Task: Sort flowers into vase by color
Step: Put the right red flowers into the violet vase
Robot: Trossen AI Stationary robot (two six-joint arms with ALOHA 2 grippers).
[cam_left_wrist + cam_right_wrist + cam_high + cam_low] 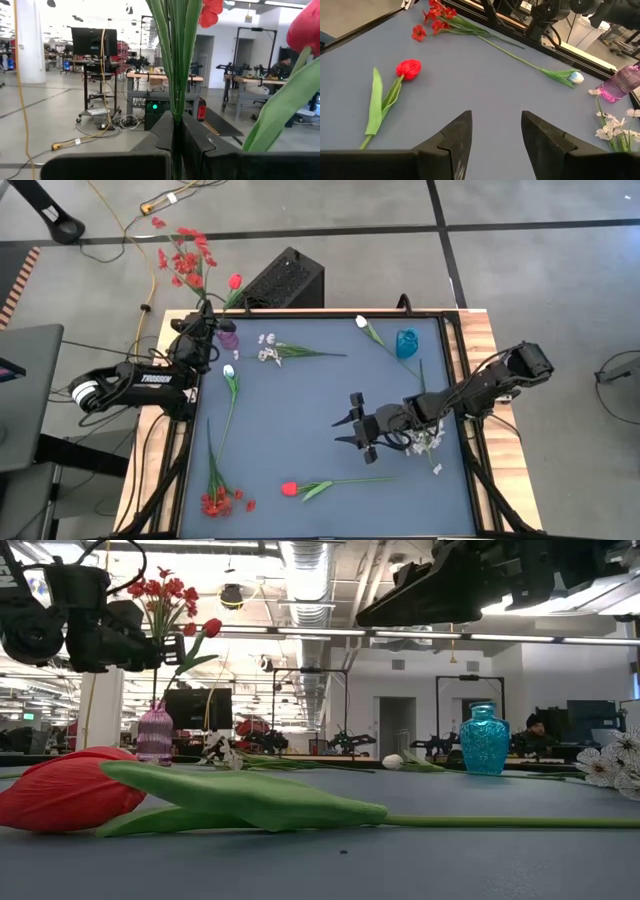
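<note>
1. the left gripper (207,330) sits at the table's far left corner beside the purple vase (228,338), its jaws closed on green flower stalks (175,60) that rise between its fingers (160,135); red blooms (185,255) and a red tulip head (235,281) fan out past the table edge.
2. the right gripper (352,429) hovers over the middle of the blue table (330,390), jaws partly open and holding nothing, fingers (455,135) pointed across the mat toward the left side.
3. a red tulip (290,489) lies near the front edge, with a red cluster stem (215,500) at the front left corner.
4. a white tulip (229,371) lies just in front of the purple vase, a white sprig (268,350) beside it.
5. a teal vase (407,343) stands at the far right, another white tulip (362,323) near it.
6. white blossoms (428,440) lie beneath the right arm; whether they touch it is hard to tell.
</note>
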